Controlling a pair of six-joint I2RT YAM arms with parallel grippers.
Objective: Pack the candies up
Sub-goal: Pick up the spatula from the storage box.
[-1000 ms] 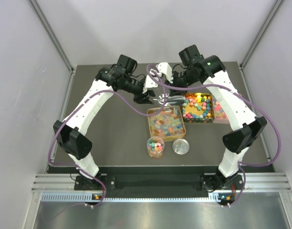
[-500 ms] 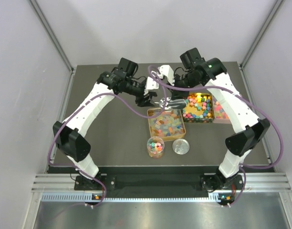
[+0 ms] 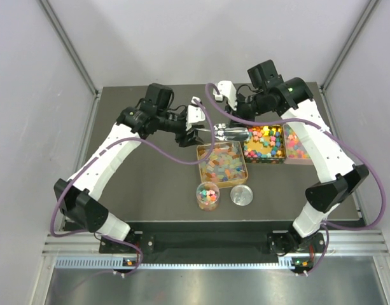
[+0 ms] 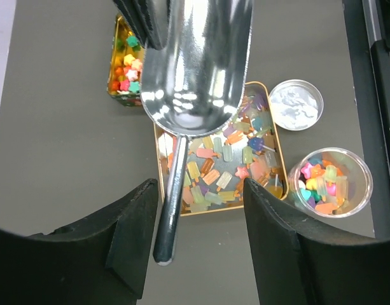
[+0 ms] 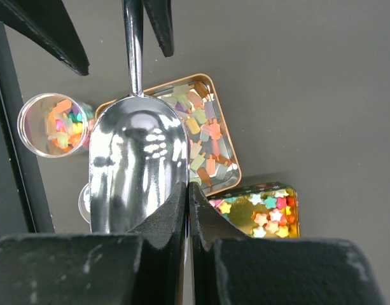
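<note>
Since a second ago: the left arm's elbow has swung out to its own side and nearer the bases. The left gripper (image 4: 198, 185) has spread its fingers, which now stand apart on either side of the handle, not touching it. The right gripper (image 5: 187, 190) is unchanged, fingers together and clamped on the mouth rim of the shiny metal scoop (image 4: 198, 57).

Scoop hangs above the dark desk (image 4: 67, 159). Long axis runs left-right in the top view, handle toward the left gripper, mouth toward the right gripper.

Tiny candies (image 4: 210, 176) in mixed colours:
- Pale lolly-shaped pieces fill the square gold-rimmed tin (image 4: 215, 210) under the scoop.
- Bright star pieces fill a second tin (image 3: 265, 161) just right of it.
- More sit in the clear cup (image 4: 366, 181) near the arm bases, beside the round silver lid (image 4: 296, 105).

Lolly pieces lie flat, long axes at all angles, no common heading.
</note>
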